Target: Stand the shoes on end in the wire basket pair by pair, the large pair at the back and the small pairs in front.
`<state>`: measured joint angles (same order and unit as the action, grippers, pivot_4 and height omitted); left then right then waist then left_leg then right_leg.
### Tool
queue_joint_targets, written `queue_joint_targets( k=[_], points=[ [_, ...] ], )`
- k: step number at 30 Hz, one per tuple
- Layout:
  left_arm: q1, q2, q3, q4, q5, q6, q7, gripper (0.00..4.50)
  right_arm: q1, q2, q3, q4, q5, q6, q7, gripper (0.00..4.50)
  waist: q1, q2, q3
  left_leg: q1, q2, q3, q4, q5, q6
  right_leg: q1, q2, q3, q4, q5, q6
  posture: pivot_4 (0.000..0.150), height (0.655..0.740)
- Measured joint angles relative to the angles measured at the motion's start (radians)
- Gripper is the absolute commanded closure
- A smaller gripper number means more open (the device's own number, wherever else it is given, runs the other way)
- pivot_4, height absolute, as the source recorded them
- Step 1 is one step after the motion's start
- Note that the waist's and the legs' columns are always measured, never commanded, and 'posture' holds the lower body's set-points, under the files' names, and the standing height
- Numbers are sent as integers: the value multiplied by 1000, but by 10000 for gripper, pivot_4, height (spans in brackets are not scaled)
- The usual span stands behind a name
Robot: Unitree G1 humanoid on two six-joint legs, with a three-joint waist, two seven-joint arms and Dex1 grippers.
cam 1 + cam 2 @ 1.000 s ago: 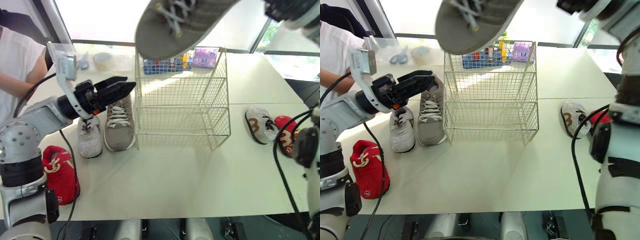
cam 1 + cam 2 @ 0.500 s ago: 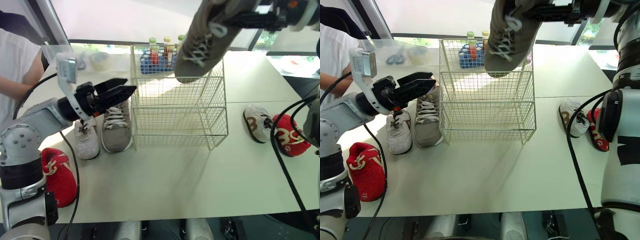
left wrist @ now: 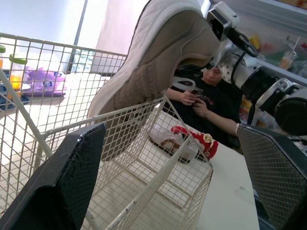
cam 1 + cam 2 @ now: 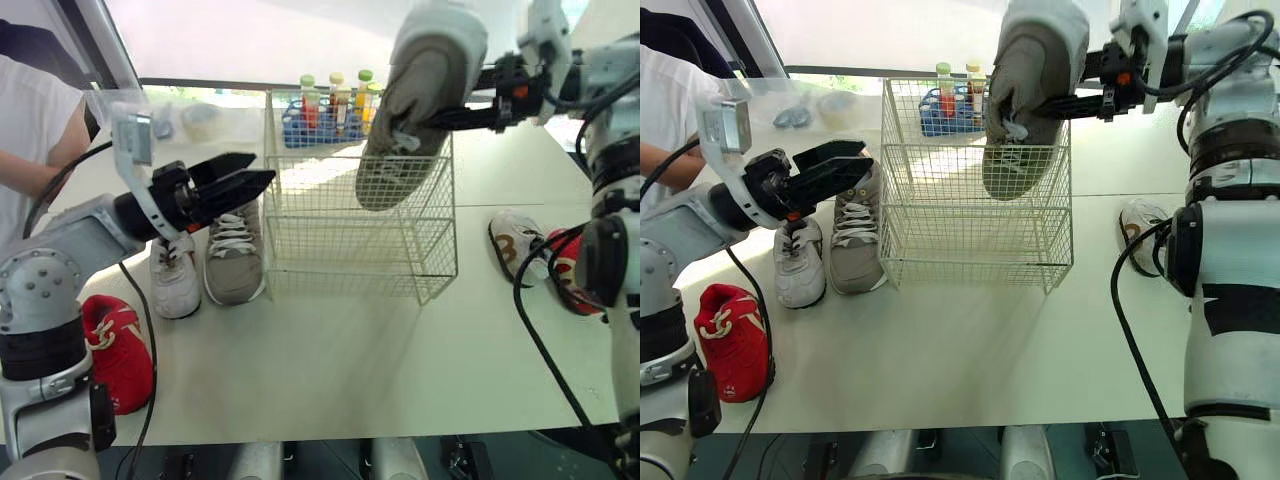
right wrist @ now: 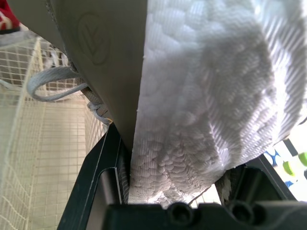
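Note:
The wire basket stands mid-table. My right gripper is shut on a large grey shoe, held toe down with its toe dipped inside the basket's back right part; its white sole is clamped between the fingers. My left gripper is open beside the basket's left wall, above the other large grey shoe lying flat. A small white shoe and a red shoe lie to the left. A white-and-brown shoe and a red shoe lie to the right.
A blue crate of bottles sits just behind the basket. A person stands at the table's far left, near a tape roll. Another person sits beyond the table's right side.
My right gripper has brought the grey shoe down from high above and turned it toe down into the basket. My left gripper has held its place.

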<state>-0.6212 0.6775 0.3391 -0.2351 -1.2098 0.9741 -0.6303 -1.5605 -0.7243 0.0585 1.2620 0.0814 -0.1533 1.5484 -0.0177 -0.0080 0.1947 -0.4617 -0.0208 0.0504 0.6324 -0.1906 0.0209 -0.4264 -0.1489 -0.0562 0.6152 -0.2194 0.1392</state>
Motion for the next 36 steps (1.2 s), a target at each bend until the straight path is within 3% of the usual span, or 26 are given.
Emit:
queue_joint_targets(
  k=[2, 7, 8, 21, 28, 31, 36],
  points=[
    [-6, 0, -3, 0, 0, 0, 1, 322, 10, 0, -8, -1, -5, -9, -7, 26474, 1, 0, 0, 0, 0, 0, 0, 0, 0, 1, 0, 0, 0, 0, 0, 1500, 7400],
    [-12, 0, -13, 0, 0, 0, 2, 0, 45, 2, -24, -1, -20, -11, -24, 2119, -1, 0, 0, 1, 0, 0, 1, 0, 0, 2, 0, 0, 1, 0, 0, 1500, 7400],
    [-14, 0, -14, 0, 0, 0, 2, 0, 54, 2, -25, -1, -22, -11, -26, 945, -2, 0, 0, 1, 0, 0, 1, 0, 0, 2, 1, 0, 1, 0, 0, 1500, 7400],
    [-20, 15, -35, -6, 1, 0, 5, 0, 64, -104, -27, -55, -88, -114, -131, 945, 1, 0, 0, 1, 0, -1, 2, 1, -2, 2, 1, 0, 3, 0, 0, 1500, 7400],
    [51, 136, 9, -36, 69, -15, 20, 0, 73, -240, -40, -127, -105, -114, -166, 945, -5, 0, 0, 2, 0, -1, 0, 1, -1, 0, 1, 0, 3, 0, 0, 1500, 7400],
    [55, 214, 35, 25, 162, -42, 33, 0, 152, -263, -103, -340, 8, 10, -60, 945, -7, 0, 0, 4, 2, -1, -1, -1, 2, 1, 2, 0, 4, 0, 0, 1500, 7400],
    [-33, 248, -30, 243, 374, -100, 83, 0, 434, -227, -128, -944, 262, 340, 7, 945, 4, 0, 0, 8, 2, 0, 1, -1, 2, 3, 0, 0, 12, 0, 0, 1500, 7400]
  ],
)
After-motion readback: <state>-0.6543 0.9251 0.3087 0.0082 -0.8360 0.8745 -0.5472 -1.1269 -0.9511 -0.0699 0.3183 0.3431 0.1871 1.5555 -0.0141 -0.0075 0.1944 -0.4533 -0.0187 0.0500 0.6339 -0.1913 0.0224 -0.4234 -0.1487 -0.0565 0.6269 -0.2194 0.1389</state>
